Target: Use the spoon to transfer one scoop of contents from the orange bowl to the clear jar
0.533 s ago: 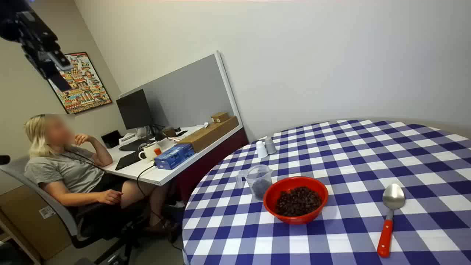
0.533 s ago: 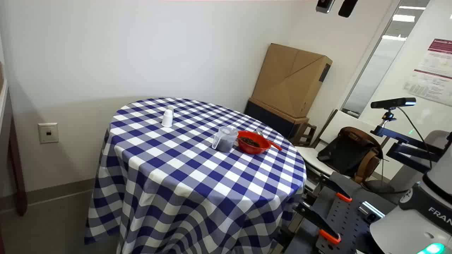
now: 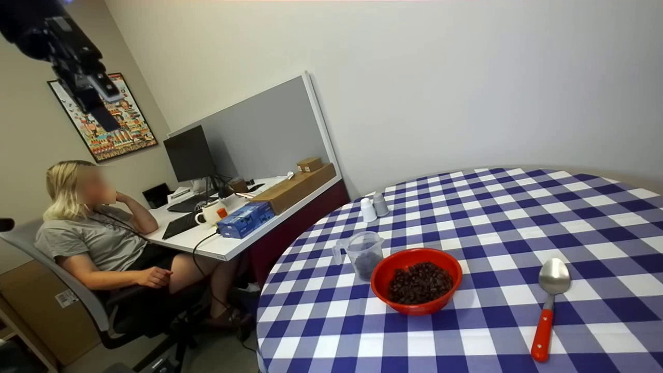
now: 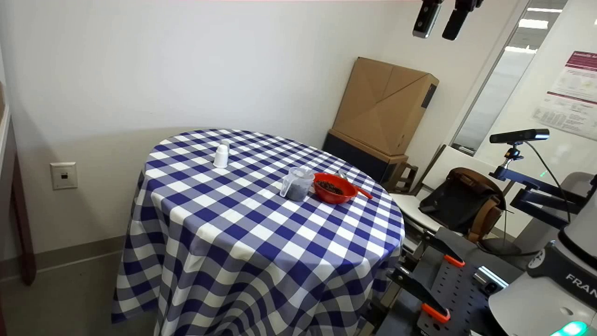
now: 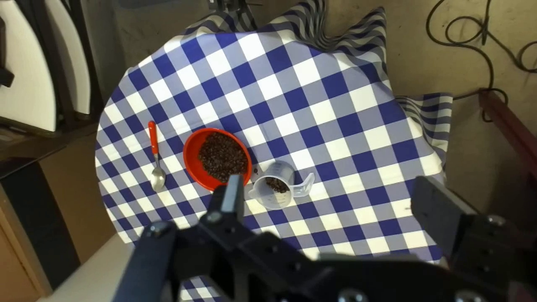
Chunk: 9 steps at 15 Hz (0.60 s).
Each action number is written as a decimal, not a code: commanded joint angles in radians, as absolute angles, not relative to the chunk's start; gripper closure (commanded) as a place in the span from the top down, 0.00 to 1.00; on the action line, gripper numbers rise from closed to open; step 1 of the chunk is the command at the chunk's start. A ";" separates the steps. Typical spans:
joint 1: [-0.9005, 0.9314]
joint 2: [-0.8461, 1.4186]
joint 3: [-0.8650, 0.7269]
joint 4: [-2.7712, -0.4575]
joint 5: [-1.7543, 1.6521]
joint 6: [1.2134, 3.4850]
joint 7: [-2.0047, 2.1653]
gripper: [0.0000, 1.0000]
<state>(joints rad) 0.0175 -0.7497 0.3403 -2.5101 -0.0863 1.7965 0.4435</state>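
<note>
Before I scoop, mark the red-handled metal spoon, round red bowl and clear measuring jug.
Red-handled metal spoon [image 3: 545,320]: in an exterior view, handle.
Round red bowl [image 5: 191,157]: wrist view, inner wall.
Clear measuring jug [image 5: 270,200]: wrist view, inner wall.

A: ok where's the spoon [image 3: 545,317]?
B: flat on the checked tablecloth [image 3: 497,228], right of the red bowl [image 3: 416,310] with dark brown bits [image 3: 420,284] in it. clear jug [image 3: 364,247] is just beside that
A: gripper [image 3: 111,109]?
B: up top left, well apart from the bowl
</note>
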 commanded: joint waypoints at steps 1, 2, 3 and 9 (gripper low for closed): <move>-0.012 -0.740 0.257 -2.572 -0.170 1.873 0.396 1.00; -0.026 -0.736 0.225 -2.589 -0.196 1.899 0.374 1.00; -0.034 -0.731 0.199 -2.601 -0.214 1.920 0.355 1.00; -0.071 -0.633 -0.028 -2.604 -0.184 2.005 0.106 1.00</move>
